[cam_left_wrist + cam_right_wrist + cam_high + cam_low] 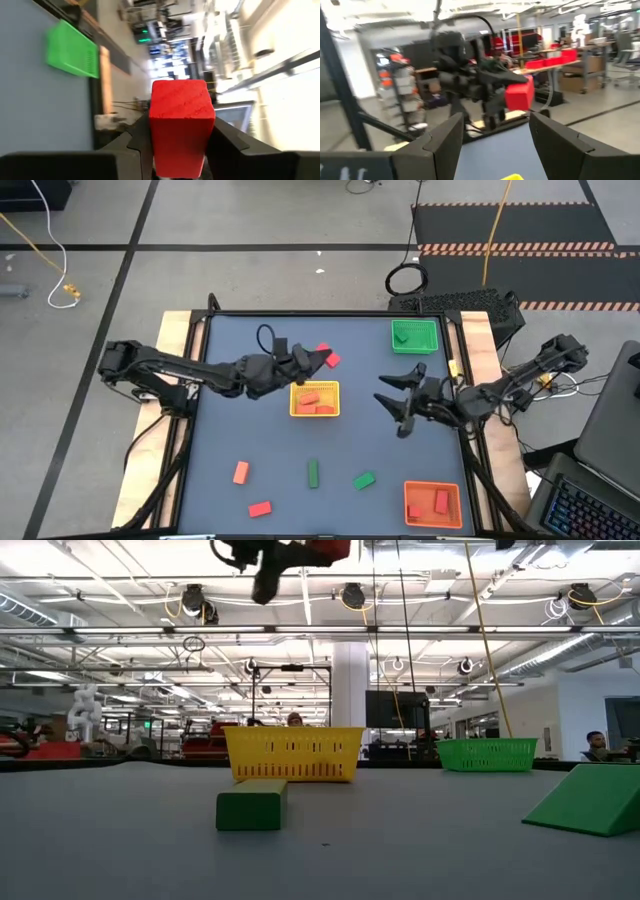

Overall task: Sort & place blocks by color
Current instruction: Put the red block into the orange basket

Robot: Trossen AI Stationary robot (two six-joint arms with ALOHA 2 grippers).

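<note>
Left gripper (322, 359): clamped on a red cube block (328, 357), raised just beyond the yellow mesh tray (315, 387).
Right gripper (397, 399): fingers spread, empty, right of that tray.

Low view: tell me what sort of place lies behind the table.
Probably a large robotics lab or workshop: a high ceiling with exposed pipes and strip lights, benches and racks, and a white robot figure.

A: What is cut off?

B: In the low view the left end effector (300, 552) runs out of the top edge, its red block (328, 550) half lost. The green wedge (590, 800), far to one side of it, is clipped at the edge.

A: And hidden?

B: In the left wrist view the fingers (135, 145) cover that block's lower sides. Beyond them, the green tray (72, 50) is blurred.
</note>
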